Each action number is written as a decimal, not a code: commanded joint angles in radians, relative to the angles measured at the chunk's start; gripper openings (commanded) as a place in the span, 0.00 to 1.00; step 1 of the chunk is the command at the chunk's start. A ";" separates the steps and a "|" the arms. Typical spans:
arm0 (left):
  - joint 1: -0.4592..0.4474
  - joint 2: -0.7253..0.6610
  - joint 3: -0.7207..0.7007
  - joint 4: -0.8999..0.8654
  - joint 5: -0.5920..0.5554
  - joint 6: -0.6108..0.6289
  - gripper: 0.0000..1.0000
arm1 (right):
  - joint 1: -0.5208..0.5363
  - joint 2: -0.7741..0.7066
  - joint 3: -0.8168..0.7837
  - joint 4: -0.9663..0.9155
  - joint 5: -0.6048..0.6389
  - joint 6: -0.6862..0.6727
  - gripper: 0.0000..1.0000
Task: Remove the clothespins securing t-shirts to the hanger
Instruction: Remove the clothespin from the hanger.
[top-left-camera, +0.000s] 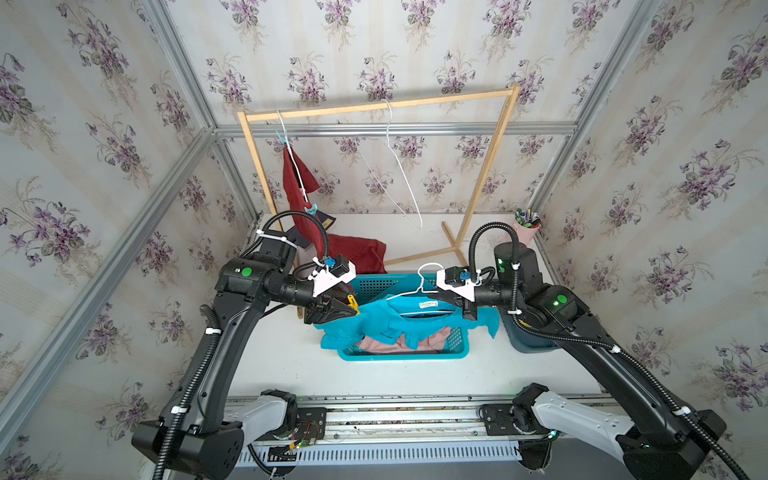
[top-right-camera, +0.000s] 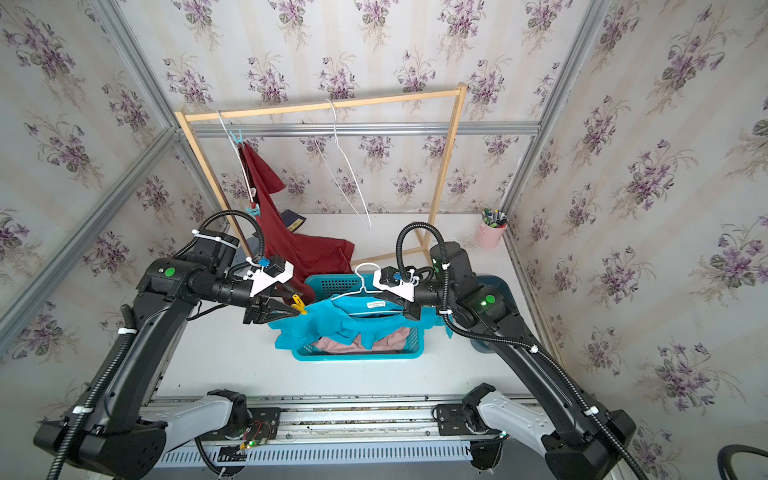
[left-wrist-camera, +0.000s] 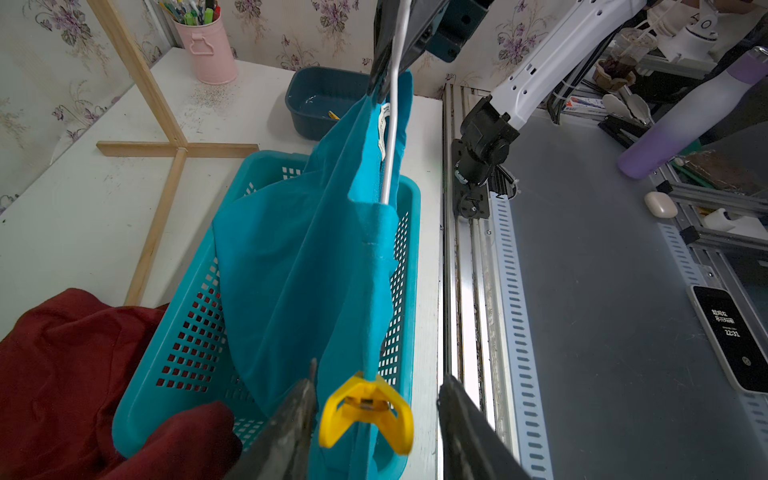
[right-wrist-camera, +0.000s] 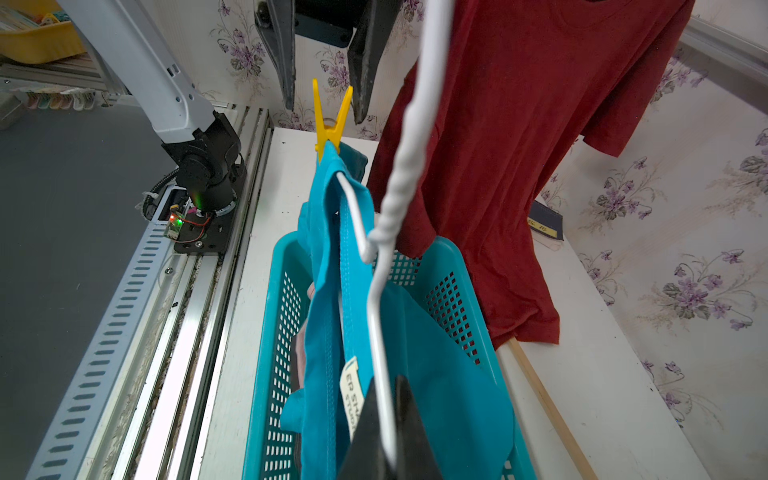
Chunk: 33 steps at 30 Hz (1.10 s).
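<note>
A turquoise t-shirt (top-left-camera: 374, 324) hangs on a white wire hanger (top-left-camera: 419, 286) above the teal basket (top-left-camera: 403, 356). My right gripper (right-wrist-camera: 384, 386) is shut on the hanger's wire by the collar. A yellow clothespin (left-wrist-camera: 365, 411) pins the shirt's shoulder to the hanger's left end. My left gripper (left-wrist-camera: 376, 395) is open, its fingers either side of the pin's handles with a gap on each side. A dark red t-shirt (top-left-camera: 299, 195) hangs from the wooden rack (top-left-camera: 374, 106), held by two light blue clothespins (top-left-camera: 281, 139) (top-left-camera: 310, 209). A pale pink t-shirt (top-left-camera: 399, 343) lies in the basket.
A bare white hanger (top-left-camera: 399, 166) hangs from the rack's bar. A pink cup of pens (top-left-camera: 527, 230) stands at the back right. A dark blue tub (top-left-camera: 528, 343) sits under my right arm. The red shirt's hem pools on the table behind the basket.
</note>
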 joint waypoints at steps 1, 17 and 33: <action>0.000 0.002 -0.003 -0.016 0.040 0.016 0.46 | -0.001 0.006 0.010 0.028 -0.036 -0.008 0.00; 0.001 0.010 -0.014 -0.017 0.012 0.020 0.41 | -0.002 0.017 0.024 0.008 -0.020 -0.015 0.00; 0.000 0.010 0.000 -0.012 0.002 0.007 0.14 | -0.002 0.023 0.030 0.006 -0.015 -0.014 0.00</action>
